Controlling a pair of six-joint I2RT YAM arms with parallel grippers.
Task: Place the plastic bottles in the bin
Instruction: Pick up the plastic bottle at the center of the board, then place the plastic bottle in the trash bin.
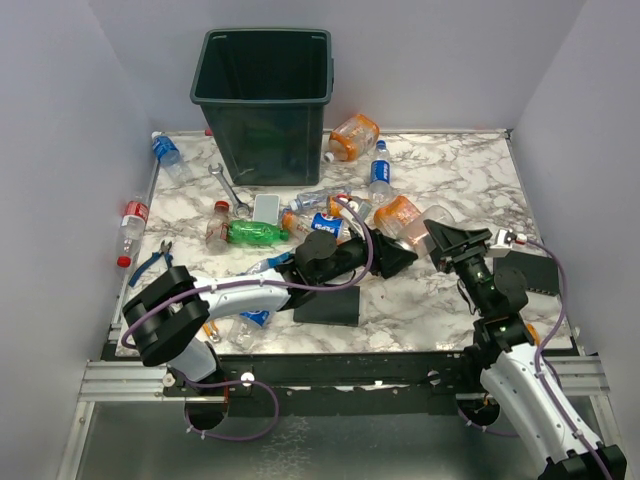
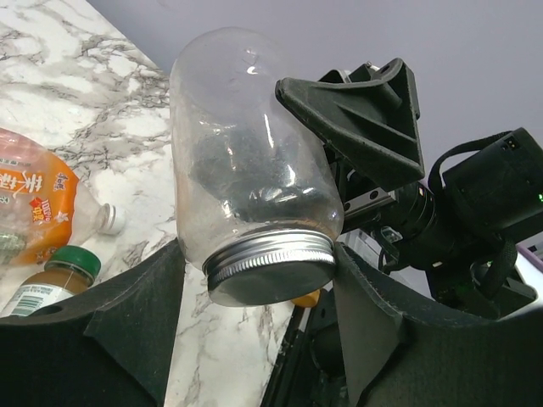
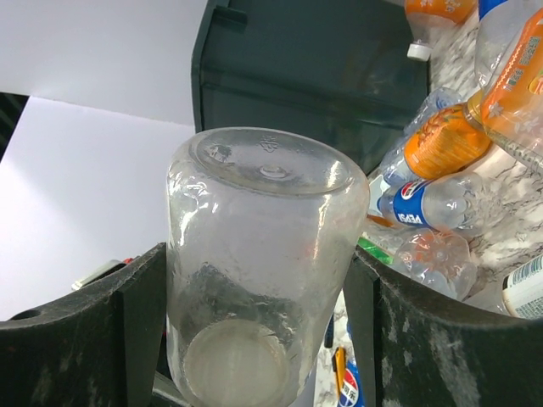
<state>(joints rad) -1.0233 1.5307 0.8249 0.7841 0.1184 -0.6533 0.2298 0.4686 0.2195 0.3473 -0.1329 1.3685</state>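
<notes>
A clear jar point(image 2: 246, 153) with a silver screw lid hangs between both grippers above the table's right middle. My left gripper point(image 2: 259, 271) is closed round its lid end, with both fingers against it. My right gripper point(image 3: 259, 280) is shut on the jar's body point(image 3: 263, 254), its base pointing sideways; the dark green bin point(image 1: 265, 100) is at the back. In the top view the two grippers, left point(image 1: 405, 258) and right point(image 1: 450, 240), face each other. Plastic bottles lie around: a green one point(image 1: 255, 233), a Pepsi one point(image 1: 325, 222) and orange ones point(image 1: 353, 137).
A wrench point(image 1: 228, 186) lies in front of the bin and blue-handled pliers point(image 1: 150, 265) at the left edge. A flat black plate point(image 1: 328, 303) lies under the left arm. More bottles lie along the left edge point(image 1: 133, 218) and at the back left point(image 1: 167, 152).
</notes>
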